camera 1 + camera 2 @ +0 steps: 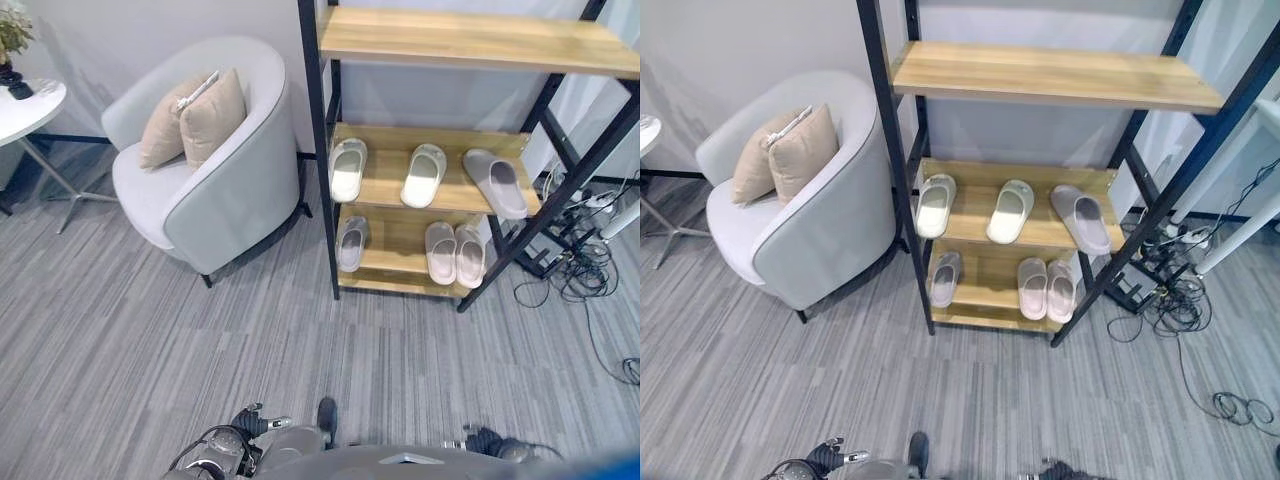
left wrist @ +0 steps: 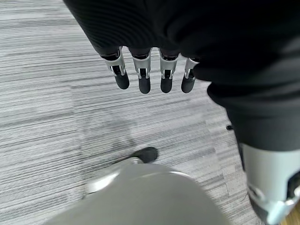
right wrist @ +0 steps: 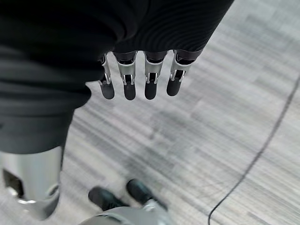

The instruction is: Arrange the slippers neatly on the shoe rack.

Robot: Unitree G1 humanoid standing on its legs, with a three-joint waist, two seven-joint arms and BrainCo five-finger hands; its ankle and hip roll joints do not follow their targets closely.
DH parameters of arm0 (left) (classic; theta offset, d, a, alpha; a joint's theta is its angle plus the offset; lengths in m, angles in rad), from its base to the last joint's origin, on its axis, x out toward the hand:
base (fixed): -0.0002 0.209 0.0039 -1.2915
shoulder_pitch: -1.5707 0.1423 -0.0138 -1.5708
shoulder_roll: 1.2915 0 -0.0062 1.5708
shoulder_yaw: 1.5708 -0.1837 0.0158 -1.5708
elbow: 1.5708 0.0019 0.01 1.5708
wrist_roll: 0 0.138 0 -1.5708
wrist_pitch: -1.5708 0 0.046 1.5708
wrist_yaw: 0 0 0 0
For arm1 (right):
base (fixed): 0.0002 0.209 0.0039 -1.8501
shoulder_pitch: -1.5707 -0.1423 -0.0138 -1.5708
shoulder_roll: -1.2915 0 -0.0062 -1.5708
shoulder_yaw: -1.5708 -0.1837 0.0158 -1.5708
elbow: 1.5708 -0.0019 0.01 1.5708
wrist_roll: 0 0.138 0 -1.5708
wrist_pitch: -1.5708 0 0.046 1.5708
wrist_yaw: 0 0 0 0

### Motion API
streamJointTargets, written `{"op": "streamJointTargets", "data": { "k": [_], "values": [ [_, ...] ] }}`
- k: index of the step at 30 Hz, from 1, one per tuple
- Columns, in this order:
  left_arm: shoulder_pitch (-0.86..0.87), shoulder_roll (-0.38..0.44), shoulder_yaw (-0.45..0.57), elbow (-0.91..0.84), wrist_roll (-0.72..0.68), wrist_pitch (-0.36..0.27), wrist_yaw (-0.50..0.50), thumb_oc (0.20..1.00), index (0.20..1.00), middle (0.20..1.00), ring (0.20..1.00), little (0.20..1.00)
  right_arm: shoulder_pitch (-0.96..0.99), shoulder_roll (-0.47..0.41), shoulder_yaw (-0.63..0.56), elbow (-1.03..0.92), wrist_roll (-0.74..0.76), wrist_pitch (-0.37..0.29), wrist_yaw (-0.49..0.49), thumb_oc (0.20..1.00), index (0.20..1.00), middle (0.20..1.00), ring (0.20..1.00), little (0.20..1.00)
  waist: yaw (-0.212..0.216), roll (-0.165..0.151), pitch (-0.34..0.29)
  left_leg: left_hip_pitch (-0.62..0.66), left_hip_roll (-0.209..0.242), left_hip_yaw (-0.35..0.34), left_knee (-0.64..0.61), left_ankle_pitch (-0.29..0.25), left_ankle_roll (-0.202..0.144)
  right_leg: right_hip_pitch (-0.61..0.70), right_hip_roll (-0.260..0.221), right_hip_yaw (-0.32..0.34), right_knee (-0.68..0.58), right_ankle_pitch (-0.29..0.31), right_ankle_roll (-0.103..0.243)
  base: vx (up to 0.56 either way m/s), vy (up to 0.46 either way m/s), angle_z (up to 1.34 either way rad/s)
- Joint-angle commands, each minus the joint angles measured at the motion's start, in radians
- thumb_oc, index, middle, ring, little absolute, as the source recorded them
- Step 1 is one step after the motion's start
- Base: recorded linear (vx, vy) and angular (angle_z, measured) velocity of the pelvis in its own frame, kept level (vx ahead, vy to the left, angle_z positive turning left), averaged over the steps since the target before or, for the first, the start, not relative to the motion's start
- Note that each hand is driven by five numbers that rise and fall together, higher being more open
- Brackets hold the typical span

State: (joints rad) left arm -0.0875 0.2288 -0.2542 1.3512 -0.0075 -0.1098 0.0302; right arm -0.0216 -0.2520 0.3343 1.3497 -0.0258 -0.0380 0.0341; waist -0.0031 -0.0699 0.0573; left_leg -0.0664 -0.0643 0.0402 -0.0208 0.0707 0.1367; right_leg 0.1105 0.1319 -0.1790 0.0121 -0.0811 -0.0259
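Right of centre I see 6 slippers (image 1: 423, 176) on the shoe rack (image 1: 405, 195): 3 on each of the 2 lower shelves. Over grey carpet (image 2: 42, 117), my left hand (image 2: 150, 77) and right hand (image 3: 140, 82) hang relaxed, holding nothing.

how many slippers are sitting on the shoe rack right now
6. Middle shelf: pale green slipper, cream slipper, grey slipper askew. Bottom shelf: small grey slipper, pink pair.

Rack (image 1: 322, 150) is placed right of armchair (image 1: 215, 190), which carries two cushions (image 1: 195, 118). Three slippers (image 1: 424, 174) are set on the middle shelf (image 1: 390, 195), three more (image 1: 455, 253) on the bottom shelf (image 1: 395, 270). Top shelf (image 1: 470, 42) sits above. Cables (image 1: 580, 265) lie on floor (image 1: 150, 350) right of rack.
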Motion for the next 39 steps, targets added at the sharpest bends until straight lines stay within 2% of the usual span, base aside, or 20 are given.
{"op": "streamJointTargets", "data": {
  "k": [1,2,3,5,7,8,9,10,11,19,22,23,24,25,26,27,28,29,31,39],
  "values": [
    [-0.032,-0.013,0.000,0.014,0.034,-0.003,0.016,1.000,1.000,1.000,1.000,1.000,0.008,-0.018,-0.028,-0.009,-0.021,0.005,-0.002,1.000,1.000,1.000,1.000,1.000,0.021,0.015,-0.018,0.040,0.046,-0.022,0.020,-0.088,-0.129,-0.108,-0.204,0.008,0.165,-0.012,0.127,0.03,0.113,-0.03],
    [-0.035,-0.012,-0.001,0.011,0.035,-0.003,0.019,1.000,1.000,1.000,1.000,1.000,0.005,-0.015,-0.033,-0.010,-0.020,0.006,-0.003,1.000,1.000,1.000,1.000,1.000,0.018,0.018,-0.010,0.043,0.046,-0.016,0.024,-0.095,-0.120,-0.135,-0.213,0.011,0.228,0.001,0.144,0.00,0.136,-0.08],
    [-0.041,-0.007,-0.002,0.010,0.035,0.000,0.020,1.000,1.000,1.000,1.000,1.000,-0.004,-0.009,-0.033,-0.011,-0.013,0.006,-0.005,1.000,1.000,1.000,1.000,1.000,0.007,0.024,0.008,0.052,0.046,-0.015,0.031,-0.100,-0.105,-0.193,-0.224,0.027,0.352,0.046,0.184,0.01,0.107,0.19],
    [-0.045,-0.001,-0.005,0.017,0.039,0.001,0.022,1.000,1.000,1.000,1.000,1.000,-0.007,-0.006,-0.049,-0.025,0.010,0.002,-0.011,1.000,1.000,1.000,1.000,1.000,-0.007,0.029,0.018,0.068,0.047,-0.025,0.036,-0.112,-0.099,-0.232,-0.245,0.062,0.407,0.068,0.194,0.06,0.026,-0.08],
    [-0.038,-0.005,0.002,0.023,0.029,-0.007,0.029,1.000,1.000,1.000,1.000,1.000,0.001,-0.005,-0.086,-0.035,0.053,-0.004,-0.029,1.000,1.000,1.000,1.000,1.000,-0.012,0.047,0.012,0.087,0.069,-0.022,0.030,-0.136,-0.106,-0.228,-0.325,0.063,0.313,0.065,0.170,0.09,-0.057,0.05],
    [-0.038,-0.005,0.002,0.023,0.028,-0.007,0.029,1.000,1.000,1.000,1.000,1.000,0.001,-0.005,-0.086,-0.036,0.053,-0.004,-0.029,1.000,1.000,1.000,1.000,1.000,-0.013,0.048,0.015,0.090,0.069,-0.023,0.029,-0.137,-0.106,-0.223,-0.324,0.062,0.312,0.065,0.170,0.09,-0.098,0.06],
    [-0.035,-0.007,0.002,0.015,0.006,-0.019,0.028,1.000,1.000,1.000,1.000,1.000,0.013,-0.010,-0.127,-0.034,0.104,-0.009,-0.026,1.000,1.000,1.000,1.000,1.000,-0.028,0.047,0.012,0.089,0.065,-0.027,0.036,-0.143,-0.111,-0.216,-0.355,0.067,0.203,0.102,0.165,0.13,-0.153,-0.17],
    [-0.023,-0.011,0.000,0.019,0.016,-0.026,0.032,1.000,1.000,1.000,1.000,1.000,0.027,-0.020,-0.142,-0.030,0.103,-0.013,-0.034,1.000,1.000,1.000,1.000,1.000,-0.033,0.035,-0.007,0.093,0.055,-0.024,0.033,-0.147,-0.114,-0.185,-0.339,0.099,0.119,0.105,0.184,0.18,-0.187,-0.15],
    [-0.019,-0.014,-0.002,0.021,0.024,-0.028,0.034,1.000,1.000,1.000,1.000,1.000,0.030,-0.026,-0.138,-0.033,0.091,-0.015,-0.039,1.000,1.000,1.000,1.000,1.000,-0.032,0.030,-0.020,0.097,0.052,-0.023,0.025,-0.146,-0.117,-0.168,-0.337,0.095,0.093,0.112,0.192,0.15,-0.160,0.10],
    [0.024,-0.034,-0.001,0.031,0.055,-0.034,0.046,1.000,1.000,1.000,1.000,1.000,0.007,-0.080,-0.143,-0.154,0.091,-0.060,-0.090,1.000,1.000,1.000,1.000,1.000,-0.020,0.044,-0.053,0.135,0.089,-0.035,-0.054,-0.108,-0.156,-0.097,-0.300,0.072,-0.012,0.107,0.183,0.09,-0.122,0.19],
    [0.025,-0.040,-0.005,0.031,0.053,-0.035,0.055,1.000,1.000,1.000,1.000,1.000,-0.019,-0.086,-0.200,-0.208,0.203,-0.098,-0.115,1.000,1.000,1.000,1.000,1.000,-0.024,0.055,-0.053,0.127,0.096,-0.037,-0.066,-0.099,-0.166,-0.088,-0.289,0.061,-0.048,0.106,0.182,0.03,-0.023,0.11],
    [0.024,-0.030,-0.015,0.036,0.049,-0.035,0.049,1.000,1.000,1.000,1.000,1.000,-0.114,-0.191,-0.281,-0.246,0.273,-0.056,-0.106,1.000,1.000,1.000,1.000,1.000,-0.021,0.048,-0.058,0.122,0.099,-0.038,-0.066,-0.100,-0.174,-0.076,-0.288,0.050,-0.072,0.109,0.184,0.02,-0.022,-0.04],
    [0.018,-0.021,-0.013,0.033,0.061,-0.037,0.049,1.000,1.000,1.000,1.000,1.000,-0.059,-0.211,-0.260,-0.282,0.272,-0.117,-0.087,1.000,1.000,1.000,1.000,1.000,-0.020,0.046,-0.061,0.112,0.099,-0.044,-0.066,-0.098,-0.177,-0.078,-0.287,0.045,-0.079,0.110,0.185,0.01,-0.023,-0.04],
    [0.027,-0.019,-0.027,0.021,0.053,-0.049,0.029,1.000,1.000,1.000,1.000,1.000,-0.083,-0.295,-0.316,-0.222,0.334,-0.097,-0.068,1.000,1.000,1.000,1.000,1.000,-0.016,0.045,-0.062,0.098,0.098,-0.048,-0.066,-0.095,-0.180,-0.075,-0.289,0.030,-0.095,0.115,0.187,-0.02,-0.009,0.19],
    [0.027,-0.019,-0.026,0.021,0.053,-0.049,0.029,1.000,1.000,1.000,1.000,1.000,-0.085,-0.296,-0.316,-0.221,0.335,-0.097,-0.067,1.000,1.000,1.000,1.000,1.000,-0.017,0.045,-0.062,0.098,0.098,-0.048,-0.066,-0.095,-0.181,-0.075,-0.289,0.030,-0.095,0.115,0.187,-0.08,0.072,0.27],
    [0.013,-0.050,-0.017,0.005,0.042,-0.057,0.049,1.000,1.000,1.000,1.000,1.000,0.045,-0.095,-0.228,-0.756,0.268,-0.162,-0.128,1.000,1.000,1.000,1.000,1.000,-0.050,0.061,-0.040,0.076,0.094,-0.032,-0.066,-0.092,-0.177,-0.096,-0.296,0.039,-0.096,0.127,0.193,-0.07,0.074,0.30],
    [0.015,-0.049,-0.018,0.005,0.042,-0.057,0.049,1.000,1.000,1.000,1.000,1.000,0.049,-0.094,-0.228,-0.761,0.267,-0.159,-0.129,1.000,1.000,1.000,1.000,1.000,-0.050,0.060,-0.042,0.076,0.093,-0.032,-0.066,-0.092,-0.177,-0.096,-0.296,0.039,-0.096,0.127,0.194,-0.10,0.129,-0.04],
    [0.022,-0.059,0.002,-0.002,0.030,-0.065,0.068,1.000,1.000,1.000,1.000,1.000,0.148,-0.043,-0.195,-0.935,0.195,-0.185,-0.107,1.000,1.000,1.000,1.000,1.000,-0.066,0.070,-0.030,0.065,0.091,-0.023,-0.066,-0.091,-0.177,-0.110,-0.299,0.044,-0.099,0.131,0.197,-0.06,0.096,-0.22],
    [0.009,-0.076,-0.037,-0.022,0.060,-0.078,0.086,1.000,1.000,1.000,1.000,1.000,0.110,-0.052,-0.153,-0.973,0.171,-0.224,-0.125,1.000,1.000,1.000,1.000,1.000,-0.061,0.075,-0.012,0.042,0.084,-0.024,-0.066,-0.089,-0.174,-0.133,-0.305,0.047,-0.099,0.138,0.199,-0.07,0.113,-0.24],
    [0.004,-0.074,-0.058,-0.025,0.103,-0.081,0.094,1.000,1.000,1.000,1.000,1.000,0.017,-0.085,-0.134,-1.039,0.134,-0.256,-0.159,1.000,1.000,1.000,1.000,1.000,-0.025,0.080,0.012,0.016,0.069,-0.041,-0.066,-0.085,-0.168,-0.145,-0.319,0.027,-0.099,0.138,0.201,0.00,0.051,0.09]
  ]
}}
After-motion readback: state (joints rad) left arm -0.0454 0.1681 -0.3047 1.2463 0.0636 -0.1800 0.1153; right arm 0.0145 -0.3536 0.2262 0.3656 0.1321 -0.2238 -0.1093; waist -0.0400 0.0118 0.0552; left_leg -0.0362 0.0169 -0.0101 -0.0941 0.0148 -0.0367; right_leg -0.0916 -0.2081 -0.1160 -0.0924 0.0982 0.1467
